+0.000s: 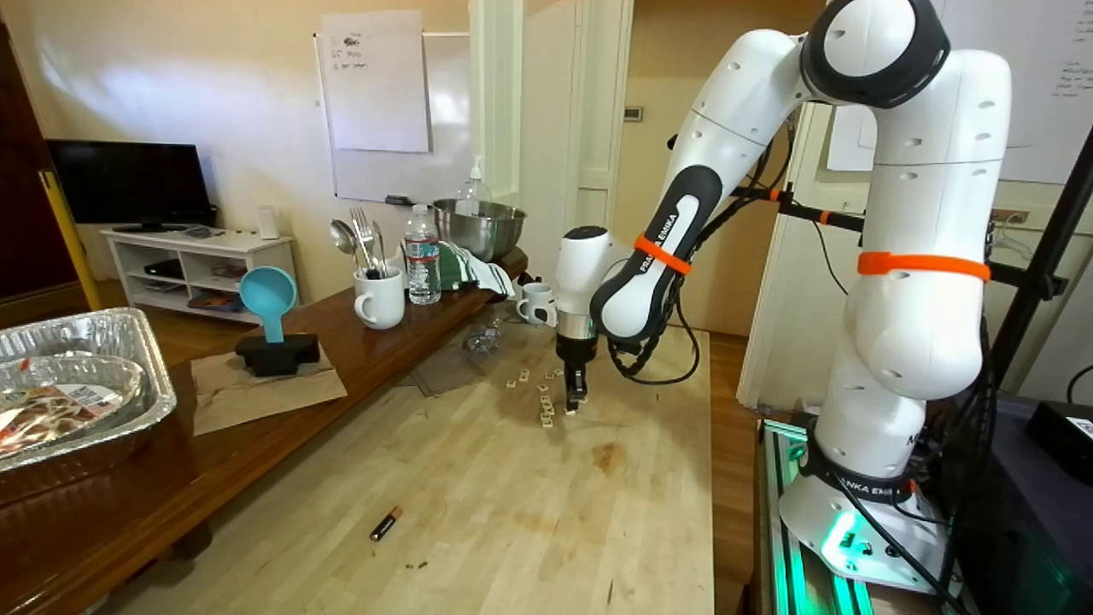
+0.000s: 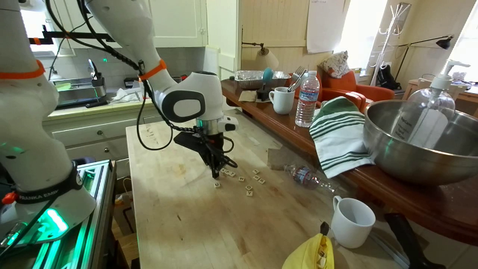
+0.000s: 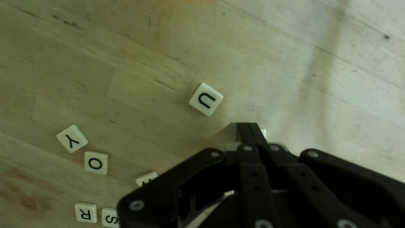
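My gripper (image 3: 248, 126) points down low over the wooden table (image 1: 529, 504), its two fingers pressed together with nothing seen between them. In the wrist view a white letter tile marked U (image 3: 206, 99) lies just ahead of the fingertips, apart from them. The pale edge of another tile (image 3: 263, 133) peeks out beside the fingers, which hide the rest; whether they touch it I cannot tell. Tiles Y (image 3: 72, 138), O (image 3: 96, 162), R (image 3: 86, 212) and S (image 3: 110, 217) lie to the left. In both exterior views several tiles are scattered around the gripper (image 2: 215, 175).
A battery (image 1: 386, 523) lies on the table. A crumpled bottle (image 2: 306, 176), a white mug (image 2: 353, 224), a yellow pouch (image 2: 308, 254) and a black handle (image 2: 409, 241) are near the raised brown ledge (image 1: 337, 342). On that ledge stand a metal bowl (image 2: 418, 160) and a water bottle (image 1: 423, 256).
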Tool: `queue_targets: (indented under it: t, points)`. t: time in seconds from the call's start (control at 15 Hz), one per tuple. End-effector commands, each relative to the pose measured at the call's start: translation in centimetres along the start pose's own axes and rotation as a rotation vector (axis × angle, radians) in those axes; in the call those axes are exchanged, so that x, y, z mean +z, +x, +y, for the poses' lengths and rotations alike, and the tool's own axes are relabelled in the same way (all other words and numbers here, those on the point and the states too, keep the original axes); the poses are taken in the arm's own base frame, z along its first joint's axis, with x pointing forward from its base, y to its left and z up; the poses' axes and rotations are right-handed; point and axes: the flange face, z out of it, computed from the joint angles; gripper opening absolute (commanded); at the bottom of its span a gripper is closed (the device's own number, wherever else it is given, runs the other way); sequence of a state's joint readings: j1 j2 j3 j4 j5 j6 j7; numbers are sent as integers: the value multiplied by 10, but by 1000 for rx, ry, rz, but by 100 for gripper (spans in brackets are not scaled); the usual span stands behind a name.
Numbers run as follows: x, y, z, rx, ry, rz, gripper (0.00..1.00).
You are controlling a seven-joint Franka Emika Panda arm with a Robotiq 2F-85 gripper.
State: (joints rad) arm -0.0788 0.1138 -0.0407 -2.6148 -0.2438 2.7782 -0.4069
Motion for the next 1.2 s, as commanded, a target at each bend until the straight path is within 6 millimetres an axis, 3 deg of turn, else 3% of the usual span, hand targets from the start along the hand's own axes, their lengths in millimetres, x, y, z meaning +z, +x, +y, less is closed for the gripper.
queue_targets:
  t: [0.0, 0.53, 1.13]
  points:
    - [30, -11, -40, -22, 48, -99, 0]
    - [29, 3, -61, 17, 41, -111, 0]
    - [31, 20, -64, 125, 22, -87, 0]
